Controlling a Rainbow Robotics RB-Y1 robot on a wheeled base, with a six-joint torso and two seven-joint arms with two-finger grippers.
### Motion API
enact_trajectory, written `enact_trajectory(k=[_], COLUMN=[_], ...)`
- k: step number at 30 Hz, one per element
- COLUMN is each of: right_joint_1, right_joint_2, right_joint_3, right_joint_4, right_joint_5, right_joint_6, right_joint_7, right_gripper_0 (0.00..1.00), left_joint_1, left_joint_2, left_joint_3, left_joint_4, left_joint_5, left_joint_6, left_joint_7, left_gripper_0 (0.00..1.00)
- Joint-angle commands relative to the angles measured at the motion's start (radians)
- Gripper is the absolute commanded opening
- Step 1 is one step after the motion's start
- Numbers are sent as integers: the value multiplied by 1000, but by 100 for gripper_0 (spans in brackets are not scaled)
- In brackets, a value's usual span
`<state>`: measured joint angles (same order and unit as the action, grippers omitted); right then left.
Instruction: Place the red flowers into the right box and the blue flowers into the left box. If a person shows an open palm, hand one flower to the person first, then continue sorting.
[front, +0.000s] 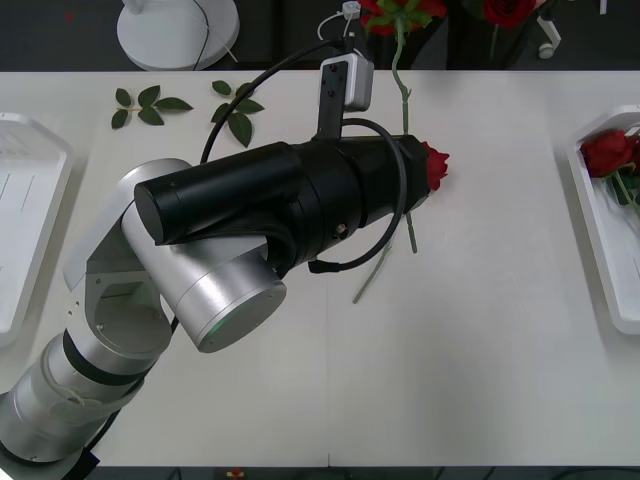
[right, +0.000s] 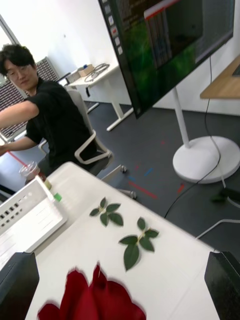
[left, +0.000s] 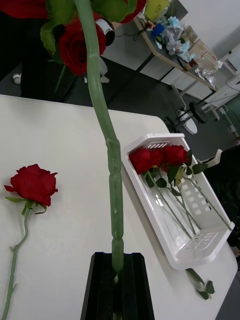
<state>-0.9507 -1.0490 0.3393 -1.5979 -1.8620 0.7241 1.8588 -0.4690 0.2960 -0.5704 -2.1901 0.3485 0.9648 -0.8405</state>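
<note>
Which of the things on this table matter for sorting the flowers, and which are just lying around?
For the job:
- held red flower, stem clamped in the left gripper
- red flower on the table
- right box, with boxed red flowers
- left box
- right gripper, open above the table

Lying about:
- leaf sprigs
- monitor stand

- Showed a smooth, matt white top on the table (front: 480, 380), out to its edges.
- Looked like moulded white plastic with a faint sheen: the right box (left: 192, 252), slotted at its ends; the left box (front: 30, 230), ribbed on the floor.
- Had soft, cloth-like matt petals: the red flowers (left: 34, 184).
- Seemed waxy, knobbly green plastic: the stem (left: 112, 200).
- Gleamed in brushed silver metal and satin black casing: the left arm (front: 220, 290).
- Was matt black, finely ribbed: the left gripper (left: 118, 285).
</note>
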Motion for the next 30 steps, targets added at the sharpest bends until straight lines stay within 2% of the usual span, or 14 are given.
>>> enact_trajectory(k=[1,5,10,14,20,23,30], right_joint_1=[110,178,230,230,242,256,271], right_joint_2=[-125,-163,-163,-151,-126,-117,-85], right_joint_3=[-5,-13,-59,-59,-56,-57,-56], right_joint_4=[-88,-103,-42,12,9,-17,-62], right_joint_5=[-75,-112,-80,-8,199,283,429], right_joint_6=[5,46,247,390,575,618,727], right_joint_7=[62,77,80,60,-198,-354,-518], right_gripper_0=[98,98,98,98,98,98,98], left_joint_1=[-20,-20,-20,-20,-20,-20,-20], left_joint_2=[-26,-26,-26,-26,-26,-26,-26], left_joint_3=[-11,-11,-11,-11,-11,-11,-11], left_joint_4=[-19,-19,-19,-19,-19,-19,-19], left_joint_5=[-10,-10,-10,-10,-10,-10,-10], left_joint_6=[-15,-15,-15,-15,-15,-15,-15], left_joint_7=[-2,-2,-2,-2,-2,-2,-2], left_gripper_0=[0,0,0,0,0,0,0])
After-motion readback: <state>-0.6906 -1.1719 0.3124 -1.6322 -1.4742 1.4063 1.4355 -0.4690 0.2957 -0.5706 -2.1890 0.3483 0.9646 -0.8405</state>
